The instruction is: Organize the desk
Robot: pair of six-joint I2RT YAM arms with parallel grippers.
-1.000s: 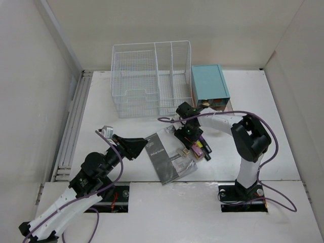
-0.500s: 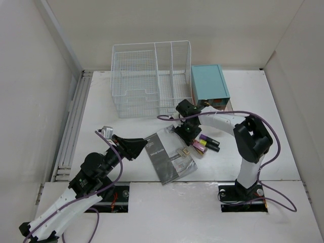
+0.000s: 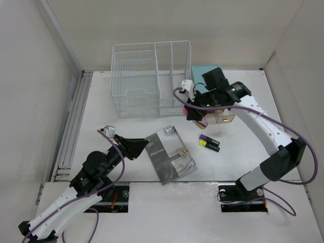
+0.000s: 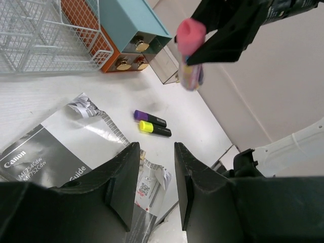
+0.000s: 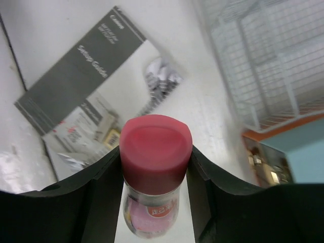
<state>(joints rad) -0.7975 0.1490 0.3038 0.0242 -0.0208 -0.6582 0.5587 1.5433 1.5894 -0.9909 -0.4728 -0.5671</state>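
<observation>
white desk (image 3: 101,111) seen from above, matte and bare over most of its width, boxed in by plain white walls on the left, far and right sides. a ribbed strip (image 3: 71,126) runs along the desk's left edge. two rectangular cutouts (image 3: 114,196) sit in the near edge, with the arm bases at them.

a white wire-mesh rack (image 3: 151,78) stands at the middle of the far edge. a teal box (image 3: 197,72) with orange drawer fronts stands just beside it on the right, one drawer (image 3: 223,119) pulled out.

a grey and white setup booklet (image 3: 169,161) lies flat toward the near edge, slightly left of centre, turned at an angle. a purple highlighter (image 3: 208,138) and a yellow highlighter (image 3: 207,146) lie side by side just right of the booklet.

the right gripper (image 3: 196,112) hangs above the desk in front of the teal box, fingers clamped on a small clear bottle with a pink cap (image 5: 155,152).

the left gripper (image 3: 134,147) hovers just left of the booklet, fingers a little apart with nothing between them.
</observation>
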